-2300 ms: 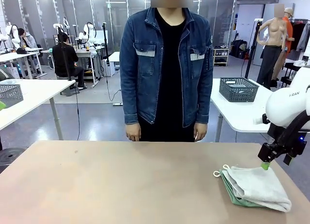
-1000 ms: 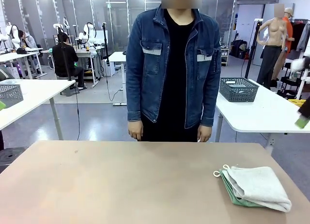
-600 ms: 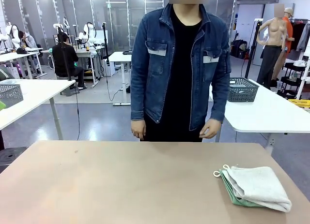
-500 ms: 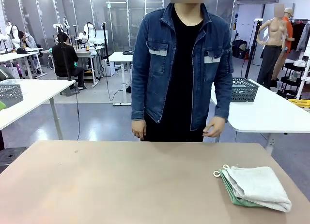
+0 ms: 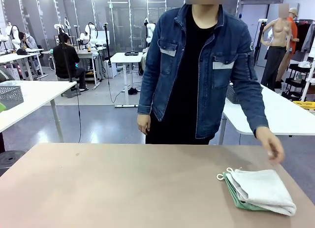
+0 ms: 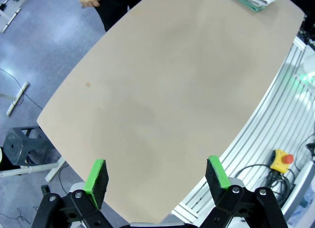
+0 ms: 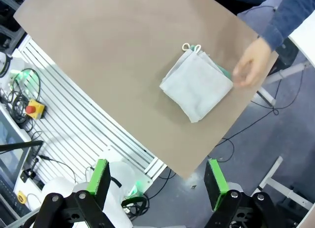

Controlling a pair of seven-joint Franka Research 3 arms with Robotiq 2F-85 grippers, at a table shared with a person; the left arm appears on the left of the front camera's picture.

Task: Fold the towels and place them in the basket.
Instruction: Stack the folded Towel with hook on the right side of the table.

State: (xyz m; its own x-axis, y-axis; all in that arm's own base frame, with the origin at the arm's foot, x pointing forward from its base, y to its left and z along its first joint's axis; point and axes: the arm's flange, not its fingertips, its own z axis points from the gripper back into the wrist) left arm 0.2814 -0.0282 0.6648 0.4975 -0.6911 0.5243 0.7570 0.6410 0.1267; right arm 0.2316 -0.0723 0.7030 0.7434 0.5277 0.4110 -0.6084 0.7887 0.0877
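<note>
Near the table's right edge, the folded towels (image 5: 260,189) are judged soft and limp, best pinched at the folded edge; both grippers' jaws are spread, empty.

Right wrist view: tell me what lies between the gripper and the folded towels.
Bare table edge, then floor and the slatted base; right gripper hangs open, off the towels.

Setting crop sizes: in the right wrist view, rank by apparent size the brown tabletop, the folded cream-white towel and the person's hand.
1. Brown tabletop, largest.
2. Folded cream-white towel.
3. Person's hand, raised nearer the camera, so possibly flattered.
</note>
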